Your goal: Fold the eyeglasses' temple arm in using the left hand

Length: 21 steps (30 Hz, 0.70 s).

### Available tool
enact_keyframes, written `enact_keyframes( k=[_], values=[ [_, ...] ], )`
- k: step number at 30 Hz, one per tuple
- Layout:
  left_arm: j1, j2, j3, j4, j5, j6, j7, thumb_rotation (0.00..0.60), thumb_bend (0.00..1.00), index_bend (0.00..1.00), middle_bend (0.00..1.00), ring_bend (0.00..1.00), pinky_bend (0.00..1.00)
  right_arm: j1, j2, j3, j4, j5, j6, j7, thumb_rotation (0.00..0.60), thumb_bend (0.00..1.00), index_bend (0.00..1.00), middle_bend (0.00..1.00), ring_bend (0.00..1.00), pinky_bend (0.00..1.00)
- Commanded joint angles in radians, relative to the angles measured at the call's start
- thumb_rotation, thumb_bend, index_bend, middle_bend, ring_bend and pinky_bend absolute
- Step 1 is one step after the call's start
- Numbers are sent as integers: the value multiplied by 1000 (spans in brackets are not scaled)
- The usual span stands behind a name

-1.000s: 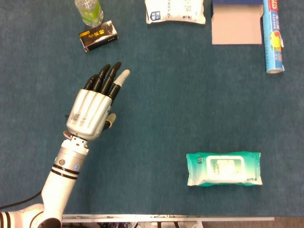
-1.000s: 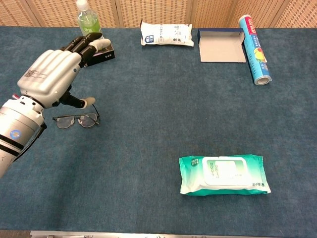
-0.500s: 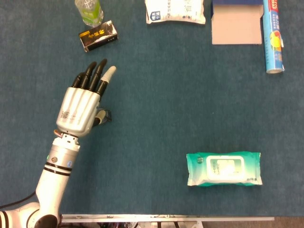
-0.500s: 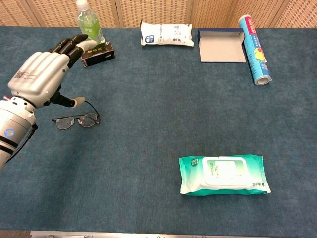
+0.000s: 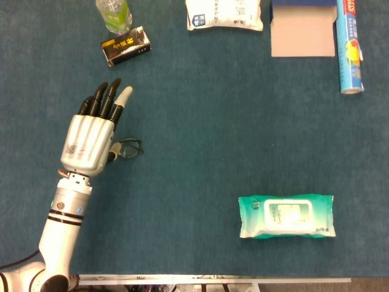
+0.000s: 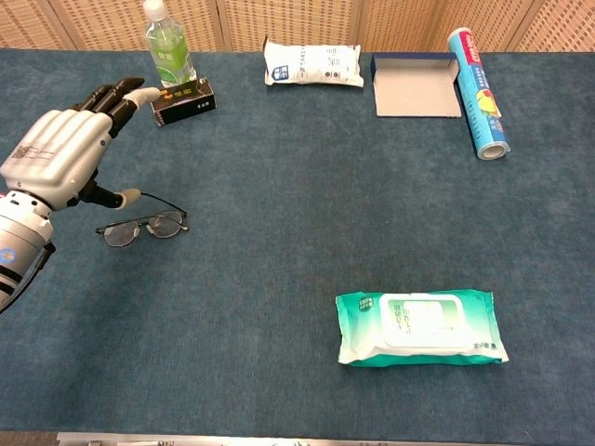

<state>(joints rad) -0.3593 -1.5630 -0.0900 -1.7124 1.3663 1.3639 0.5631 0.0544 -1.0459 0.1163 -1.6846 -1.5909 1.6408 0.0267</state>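
The eyeglasses (image 6: 144, 226) lie on the blue table near its left side, lenses toward me, one thin temple arm reaching back toward the thumb. In the head view only the right lens (image 5: 129, 148) peeks out from under the hand. My left hand (image 6: 61, 156) hovers over the glasses' left end with its fingers stretched flat and side by side, holding nothing; its thumb tip (image 6: 128, 196) hangs just above the temple arm. From the head view the left hand (image 5: 90, 139) covers most of the frame. My right hand is not in either view.
A black box (image 6: 184, 99) and a green bottle (image 6: 165, 45) stand at the back left, just beyond the fingertips. A white pouch (image 6: 312, 63), an open carton (image 6: 416, 91) and a blue roll (image 6: 478, 92) line the back. A green wipes pack (image 6: 418, 327) lies front right.
The left hand has slid steadily to the left, uncovering more of the glasses. The glasses' temple arm has swung left with the thumb.
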Motion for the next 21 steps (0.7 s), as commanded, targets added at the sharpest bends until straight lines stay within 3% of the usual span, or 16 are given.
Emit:
enact_keyframes(
  k=[1, 21],
  values=[
    [4, -2, 3, 9, -3, 1, -6, 600, 169, 51, 0, 28, 186, 0, 0, 0, 0, 0, -1, 0, 600, 392, 629, 522, 407, 437],
    [24, -18, 5, 73, -40, -2, -33, 600, 170, 50, 0, 28, 186, 1, -2, -1, 1, 1, -3, -4, 600, 392, 629, 522, 407, 437]
  ],
)
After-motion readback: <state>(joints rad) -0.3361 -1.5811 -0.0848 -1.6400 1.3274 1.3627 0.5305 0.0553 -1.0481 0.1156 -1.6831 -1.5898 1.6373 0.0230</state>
